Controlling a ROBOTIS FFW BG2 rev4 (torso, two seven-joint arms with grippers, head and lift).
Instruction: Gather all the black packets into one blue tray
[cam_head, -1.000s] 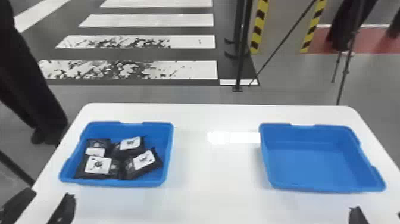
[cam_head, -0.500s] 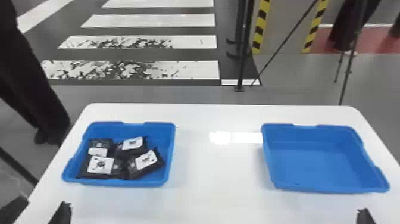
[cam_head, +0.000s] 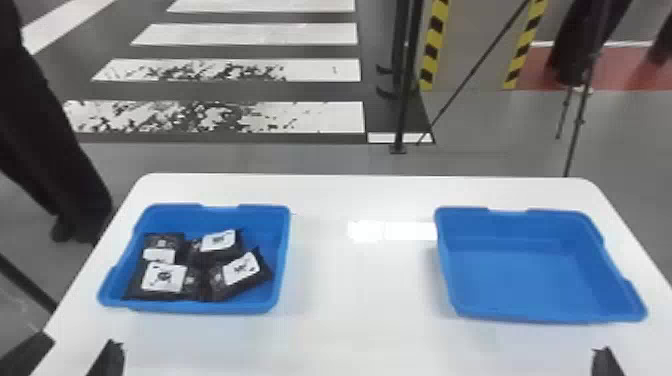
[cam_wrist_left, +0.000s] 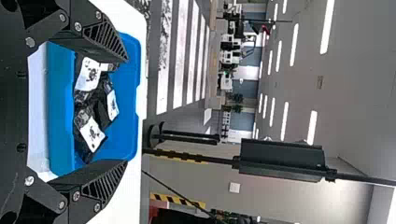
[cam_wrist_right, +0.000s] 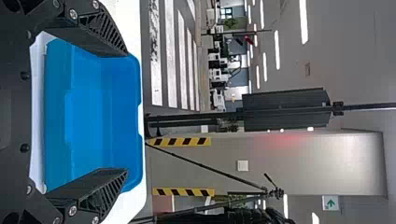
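So, going left to right: the left claw (cam_head: 67, 356) is down in the lower left corner of the head view, its two black fingers spread wide with a gap between them (so released, gripping nothing). In the left wrist view the packets show beyond that gap, apart from the fingers.

Up and to the right of that claw in the head view, in the left half of the frame, sits the left blue tray (cam_head: 200, 307). I count four black packets (cam_head: 165, 280) in it, bunched together and leaning on each other, white labels facing up. The upper right one (cam_head: 218, 241) is partly covered by its lower neighbour, and where one dark wrapper ends and the next starts is tough to make out. Same for the small print on the labels.

The white counter (cam_head: 360, 305) runs across the middle, with a bright glare patch next to the right blue tray (cam_head: 525, 275), which takes up the right side.

Then the right claw (cam_head: 607, 362) at the lower right, near that tray's front edge. The bottom of the frame chops off most of it (one black tip pokes in), but the right wrist view has its fingers well apart too, also released. The packets are well apart from it, over in the other tray.
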